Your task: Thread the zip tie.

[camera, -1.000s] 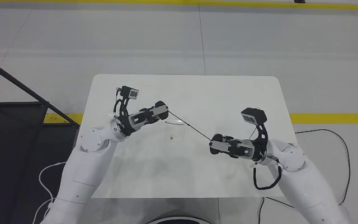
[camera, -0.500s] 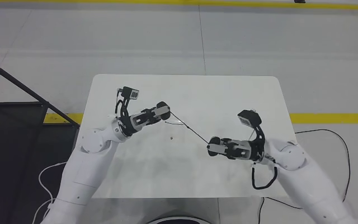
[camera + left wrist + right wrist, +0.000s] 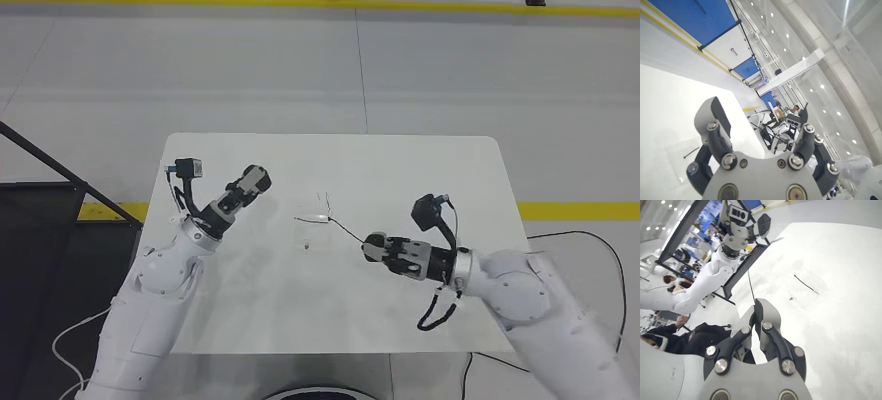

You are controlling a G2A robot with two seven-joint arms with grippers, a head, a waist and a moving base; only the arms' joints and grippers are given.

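So the thin black plastic zip tie [image 3: 751,286] is a skinny bent strip, basically just a dark line against the white surface [image 3: 420,160]. One end is pinched between the pads of the right end effector [image 3: 755,306], which is clamped right down on it with no gap showing. The rest pokes out past the tips, up off the surface, aimed roughly at the middle of it and over toward the left arm.

The left end effector [image 3: 761,111] is spread wide with nothing in it. It's held up over the left part of the surface, well apart from the tie's free end.

There's also a second black zip tie [image 3: 804,284] lying flat near the middle of the surface. It touches neither end effector, and there's a tiny brown speck [image 3: 791,298] near it.
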